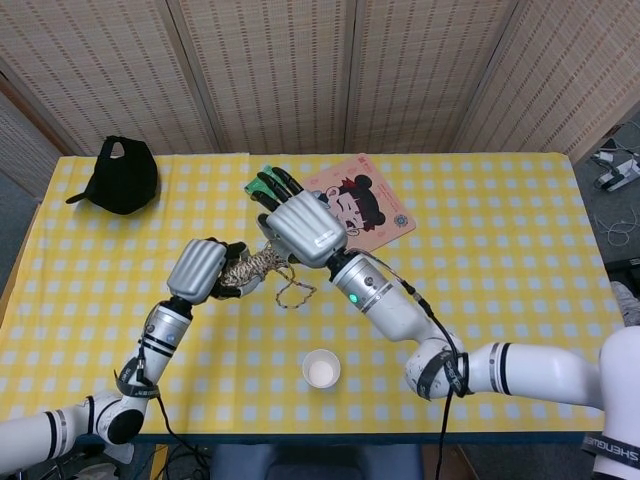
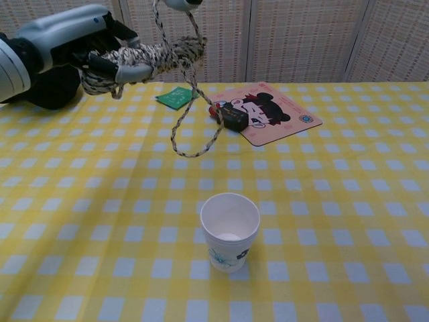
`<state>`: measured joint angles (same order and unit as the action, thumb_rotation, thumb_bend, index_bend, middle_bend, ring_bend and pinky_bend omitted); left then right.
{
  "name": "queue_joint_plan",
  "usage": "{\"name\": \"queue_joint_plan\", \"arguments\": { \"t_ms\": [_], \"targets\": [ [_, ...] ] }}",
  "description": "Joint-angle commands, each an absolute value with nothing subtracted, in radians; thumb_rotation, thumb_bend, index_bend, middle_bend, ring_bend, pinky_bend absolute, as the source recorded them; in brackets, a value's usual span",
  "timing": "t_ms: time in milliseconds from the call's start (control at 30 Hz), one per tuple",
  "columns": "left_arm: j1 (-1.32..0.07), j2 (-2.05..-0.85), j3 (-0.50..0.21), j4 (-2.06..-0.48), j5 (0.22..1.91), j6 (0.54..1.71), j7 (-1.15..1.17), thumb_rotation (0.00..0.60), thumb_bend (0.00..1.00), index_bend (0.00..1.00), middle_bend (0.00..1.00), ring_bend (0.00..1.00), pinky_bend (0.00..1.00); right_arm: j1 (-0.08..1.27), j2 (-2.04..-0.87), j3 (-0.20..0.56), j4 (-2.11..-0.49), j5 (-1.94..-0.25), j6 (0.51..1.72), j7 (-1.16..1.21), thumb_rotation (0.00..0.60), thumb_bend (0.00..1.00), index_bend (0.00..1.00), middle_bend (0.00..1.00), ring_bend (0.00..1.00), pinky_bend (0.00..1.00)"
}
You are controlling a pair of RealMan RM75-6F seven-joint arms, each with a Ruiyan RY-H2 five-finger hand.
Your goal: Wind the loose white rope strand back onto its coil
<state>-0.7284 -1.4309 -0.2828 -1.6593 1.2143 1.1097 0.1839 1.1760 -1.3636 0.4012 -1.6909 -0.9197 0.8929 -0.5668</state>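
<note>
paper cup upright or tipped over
Upright: the paper cup stands on its base on the table, open mouth facing up.

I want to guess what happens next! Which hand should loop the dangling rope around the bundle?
Probably the right hand. It is raised above the coil with the loose strand hanging from it, so it can carry the strand around. The left hand grips the coil and is best left holding it steady.
</note>
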Motion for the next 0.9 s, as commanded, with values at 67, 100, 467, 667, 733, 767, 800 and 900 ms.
{"name": "queue_joint_plan", "arguments": {
  "t_ms": [67, 100, 467, 667, 733, 767, 800, 900],
  "targets": [
    [-0.739, -1.443, -0.277, -1.675, 1.266, 1.121, 0.151, 0.342, 0.36, 0.78, 0.81, 0.65, 0.52, 1.210, -1.383, 0.401, -1.657, -0.861, 0.913, -0.608, 0.600, 0.43, 0.59, 0.21, 0.00, 0.00],
    [-0.740, -1.445, -0.276, -1.677, 1.281, 1.128, 0.138, 0.341, 0.36, 0.78, 0.81, 0.65, 0.52, 1.215, -1.386, 0.399, -1.651, -0.848, 0.916, -0.613, 0.600, 0.43, 0.59, 0.21, 0.00, 0.00],
    [-0.731, -1.466, -0.282, -1.658, 1.404, 1.202, -0.045, 0.378, 0.36, 0.78, 0.81, 0.65, 0.52, 1.223, -1.407, 0.373, -1.577, -0.784, 0.918, -0.580, 0.600, 0.43, 0.59, 0.21, 0.00, 0.00],
    [-0.722, -1.473, -0.277, -1.628, 1.461, 1.252, -0.108, 0.420, 0.36, 0.78, 0.81, 0.65, 0.52, 1.206, -1.414, 0.358, -1.523, -0.771, 0.907, -0.530, 0.600, 0.43, 0.59, 0.21, 0.00, 0.00],
    [-0.719, -1.476, -0.277, -1.622, 1.473, 1.266, -0.125, 0.424, 0.36, 0.78, 0.81, 0.65, 0.52, 1.199, -1.418, 0.351, -1.509, -0.775, 0.903, -0.513, 0.600, 0.43, 0.59, 0.21, 0.00, 0.00],
    [-0.717, -1.478, -0.277, -1.619, 1.478, 1.274, -0.138, 0.423, 0.36, 0.78, 0.81, 0.65, 0.52, 1.195, -1.422, 0.344, -1.499, -0.780, 0.900, -0.505, 0.600, 0.43, 0.59, 0.21, 0.00, 0.00],
    [-0.716, -1.479, -0.278, -1.619, 1.480, 1.279, -0.149, 0.422, 0.36, 0.78, 0.81, 0.65, 0.52, 1.192, -1.426, 0.339, -1.491, -0.785, 0.898, -0.499, 0.600, 0.43, 0.59, 0.21, 0.00, 0.00],
    [-0.711, -1.478, -0.285, -1.623, 1.484, 1.296, -0.177, 0.420, 0.36, 0.78, 0.81, 0.65, 0.52, 1.180, -1.442, 0.322, -1.466, -0.797, 0.891, -0.475, 0.600, 0.43, 0.59, 0.21, 0.00, 0.00]
  ]
}}
